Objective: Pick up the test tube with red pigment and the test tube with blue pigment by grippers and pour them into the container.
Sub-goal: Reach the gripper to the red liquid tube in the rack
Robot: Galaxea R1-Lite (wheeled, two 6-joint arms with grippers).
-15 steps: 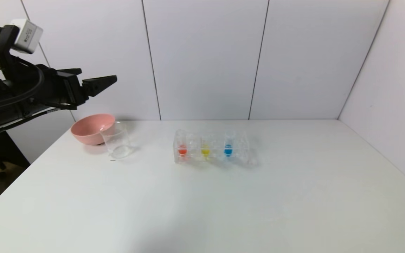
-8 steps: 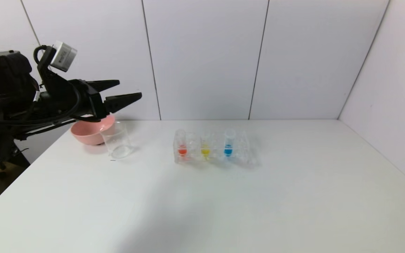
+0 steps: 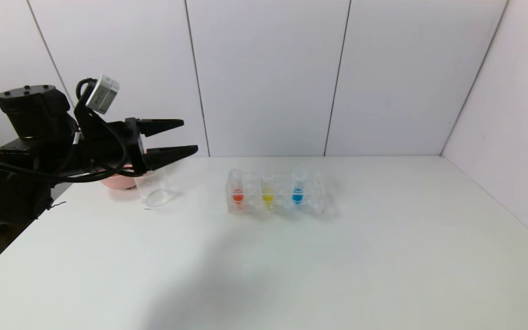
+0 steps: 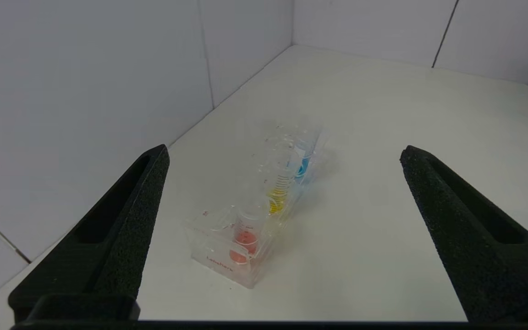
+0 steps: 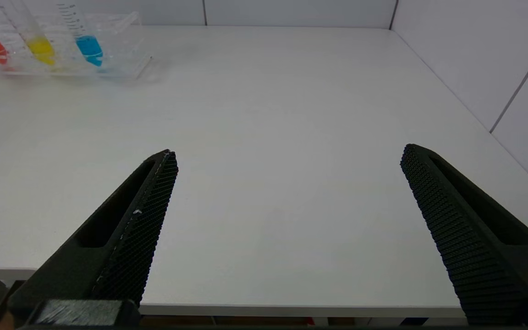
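The test tube with red pigment [image 3: 237, 189] stands upright at the left end of a clear rack [image 3: 314, 201], and the test tube with blue pigment [image 3: 297, 187] stands further right in it. Both tubes also show in the left wrist view, red [image 4: 245, 234] nearest and blue [image 4: 304, 161] farthest. The container [image 3: 154, 188], a clear beaker, stands left of the rack. My left gripper [image 3: 189, 136] hovers open above the beaker, fingers pointing at the rack, holding nothing. My right gripper [image 5: 287, 156] is open and empty at the table's near edge, outside the head view.
A pink bowl [image 3: 116, 181] sits behind the beaker, mostly hidden by my left arm. A tube with yellow liquid [image 3: 267, 190] stands between the red and blue ones. White walls close the table's back and right sides.
My left arm has swung in from the left and come lower, its open gripper now over the beaker and nearer the rack. Nothing on the table has moved.
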